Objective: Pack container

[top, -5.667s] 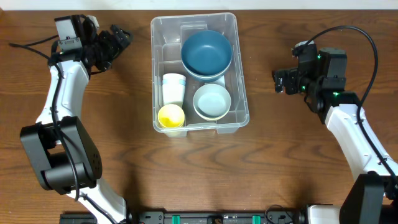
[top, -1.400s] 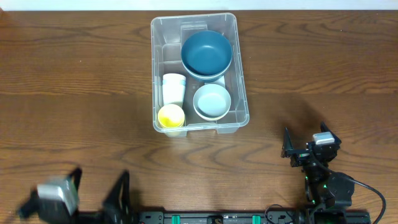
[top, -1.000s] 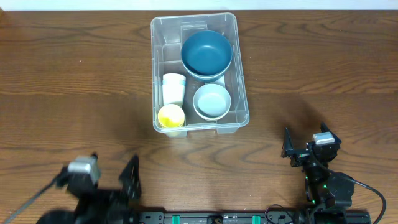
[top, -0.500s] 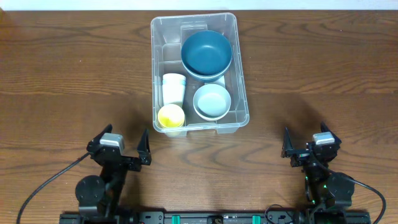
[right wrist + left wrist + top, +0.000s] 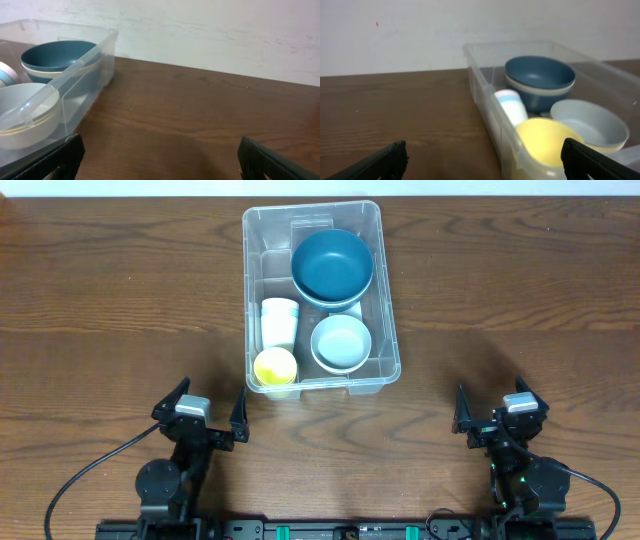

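Your container (image 5: pixel 249 300) sits mid-table, well ahead of both claws, off to the right of the left gripper (image 5: pixel 212 392) and to the left of the right gripper (image 5: pixel 490 395). Both stand spread wide, empty. In your wrist views the container's near end is cropped. Arms are folded low at the near edge, pointing forward.

This looks like a robotics lab: a wood-grain table (image 5: pixel 520 300), a plain white wall (image 5: pixel 420 35) behind the table, and a black mounting rail (image 5: pixel 350 530) and cables (image 5: pixel 75 485) at the table's near edge.
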Tool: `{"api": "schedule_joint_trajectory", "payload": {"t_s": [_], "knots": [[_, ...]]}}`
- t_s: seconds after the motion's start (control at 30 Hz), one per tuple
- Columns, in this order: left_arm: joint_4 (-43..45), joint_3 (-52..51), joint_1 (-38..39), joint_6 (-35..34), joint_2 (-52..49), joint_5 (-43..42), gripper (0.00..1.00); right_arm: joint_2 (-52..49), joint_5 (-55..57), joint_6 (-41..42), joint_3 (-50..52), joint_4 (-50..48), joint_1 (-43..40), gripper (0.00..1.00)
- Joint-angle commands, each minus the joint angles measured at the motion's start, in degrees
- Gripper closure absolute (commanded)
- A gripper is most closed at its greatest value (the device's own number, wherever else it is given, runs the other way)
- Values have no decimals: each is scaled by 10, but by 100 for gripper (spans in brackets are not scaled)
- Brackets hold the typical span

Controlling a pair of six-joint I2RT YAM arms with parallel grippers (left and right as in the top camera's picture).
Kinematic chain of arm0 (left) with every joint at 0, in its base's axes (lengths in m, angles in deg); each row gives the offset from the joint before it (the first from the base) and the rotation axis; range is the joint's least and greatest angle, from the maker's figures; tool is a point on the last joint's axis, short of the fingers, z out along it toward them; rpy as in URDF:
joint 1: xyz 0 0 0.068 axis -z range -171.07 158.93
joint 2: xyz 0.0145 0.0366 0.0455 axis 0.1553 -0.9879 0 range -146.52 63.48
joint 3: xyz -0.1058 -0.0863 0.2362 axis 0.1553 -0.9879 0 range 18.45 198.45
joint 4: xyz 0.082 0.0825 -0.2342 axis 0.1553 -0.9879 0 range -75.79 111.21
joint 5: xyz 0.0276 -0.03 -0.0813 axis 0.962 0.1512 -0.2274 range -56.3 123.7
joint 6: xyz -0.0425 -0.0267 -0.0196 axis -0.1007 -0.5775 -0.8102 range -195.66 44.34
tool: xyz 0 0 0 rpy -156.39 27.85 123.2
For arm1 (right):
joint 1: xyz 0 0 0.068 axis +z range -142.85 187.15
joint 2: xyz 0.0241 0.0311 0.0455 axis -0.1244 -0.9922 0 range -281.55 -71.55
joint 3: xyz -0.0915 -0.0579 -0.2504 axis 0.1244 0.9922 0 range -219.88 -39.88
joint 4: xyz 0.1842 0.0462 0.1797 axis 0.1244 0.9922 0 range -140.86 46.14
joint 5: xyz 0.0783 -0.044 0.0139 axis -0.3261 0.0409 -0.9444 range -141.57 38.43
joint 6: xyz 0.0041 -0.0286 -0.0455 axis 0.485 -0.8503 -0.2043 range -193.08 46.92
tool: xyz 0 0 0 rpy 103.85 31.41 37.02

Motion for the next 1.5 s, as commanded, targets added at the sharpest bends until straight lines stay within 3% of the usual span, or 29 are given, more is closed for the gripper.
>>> {"api": "schedule_joint_trajectory", "payload": {"t_s": [0.0, 0.37, 1.47], "knots": [[5, -14, 2, 42, 5, -1, 2, 3, 0, -3, 0, 2, -3, 1], [14, -35, 2, 144, 5, 33, 2, 3, 0, -3, 0, 2, -3, 1], [14, -35, 2, 144, 3, 33, 2, 3, 0, -3, 0, 2, -3, 1]]}}
